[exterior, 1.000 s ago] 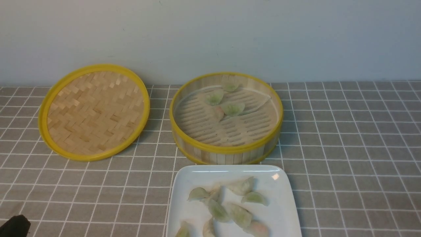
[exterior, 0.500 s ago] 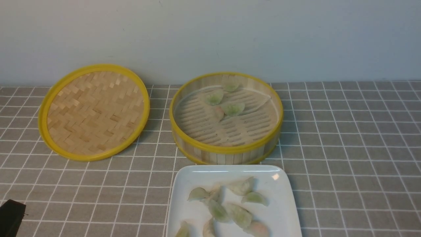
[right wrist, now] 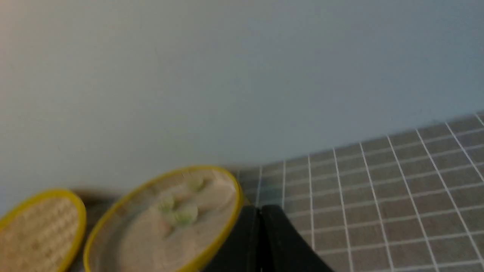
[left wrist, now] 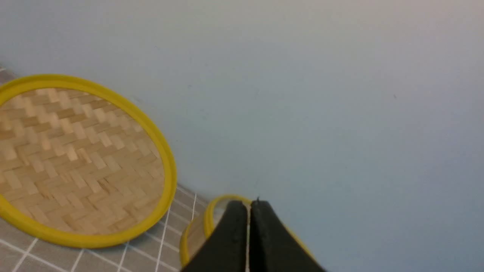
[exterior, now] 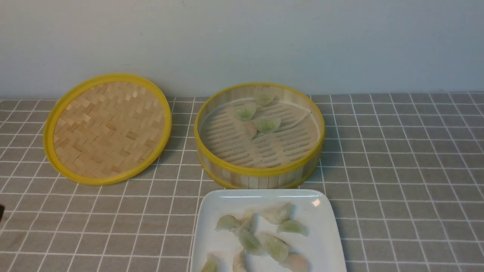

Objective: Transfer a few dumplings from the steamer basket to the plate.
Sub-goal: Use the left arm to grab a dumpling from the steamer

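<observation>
Getting clear of the plate point(exterior: 329, 223) at bottom centre looks like the step in hand, dumplings point(exterior: 276, 247) on it — both hands, left point(left wrist: 248, 211) and right point(right wrist: 261, 215), pressed together, best drawn back high, clear of the basket point(exterior: 261, 172), upper centre.

Dumplings point(exterior: 278, 247) on plate point(exterior: 329, 211), basket point(exterior: 261, 172) behind; lid point(exterior: 107, 130) left of basket, apparently leaning against wall

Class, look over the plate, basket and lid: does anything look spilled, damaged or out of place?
Nothing stands out: the plate and basket look intact, visible dumplings lie inside them, and the lid sits beside the basket.
</observation>
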You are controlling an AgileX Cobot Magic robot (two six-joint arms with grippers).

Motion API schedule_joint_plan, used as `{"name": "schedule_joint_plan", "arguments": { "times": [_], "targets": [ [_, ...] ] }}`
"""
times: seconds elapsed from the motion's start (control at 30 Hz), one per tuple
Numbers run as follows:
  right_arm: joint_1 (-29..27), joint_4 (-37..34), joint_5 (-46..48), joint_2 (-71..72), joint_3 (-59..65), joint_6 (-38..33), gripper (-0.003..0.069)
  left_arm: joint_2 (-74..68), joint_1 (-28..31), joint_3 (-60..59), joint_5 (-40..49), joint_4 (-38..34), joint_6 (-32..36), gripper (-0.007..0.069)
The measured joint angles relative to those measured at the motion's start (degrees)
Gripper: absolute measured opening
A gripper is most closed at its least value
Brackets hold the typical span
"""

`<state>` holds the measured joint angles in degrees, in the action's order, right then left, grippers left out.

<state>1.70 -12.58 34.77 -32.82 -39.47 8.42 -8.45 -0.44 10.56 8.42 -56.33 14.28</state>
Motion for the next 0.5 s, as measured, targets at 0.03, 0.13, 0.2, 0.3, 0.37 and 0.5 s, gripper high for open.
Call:
{"name": "schedule_joint_plan", "arguments": {
  "times": [0.03,0.13,0.2,0.3,0.37,0.5],
  "targets": [
    [0.0,0.1,5.7,-6.4,-6.3,-2.3,-0.0015,-3.6,0.0,3.8,2.7,0.4,3.3,-0.0005],
    [0.0,0.1,17.5,-16.5,-17.2,-6.9,-0.0015,-15.8,0.0,13.5,12.9,1.5,11.1,-0.0005],
    [0.0,-0.4,24.8,-23.9,-23.4,-9.1,-0.0015,-24.8,0.0,21.8,21.4,1.9,14.9,-0.0005],
    [0.0,-2.8,33.4,-32.3,-29.6,-11.9,-0.0015,-41.0,0.0,34.2,37.4,2.6,17.8,-0.0005],
    [0.0,-5.2,35.5,-34.9,-30.4,-13.9,-0.0015,-50.0,-0.1,41.8,44.9,3.2,18.3,-0.0005],
    [0.0,-9.1,36.6,-35.7,-30.4,-16.6,-0.0015,-67.2,-3.0,54.3,54.4,8.7,17.1,-0.0005]
  ]
}}
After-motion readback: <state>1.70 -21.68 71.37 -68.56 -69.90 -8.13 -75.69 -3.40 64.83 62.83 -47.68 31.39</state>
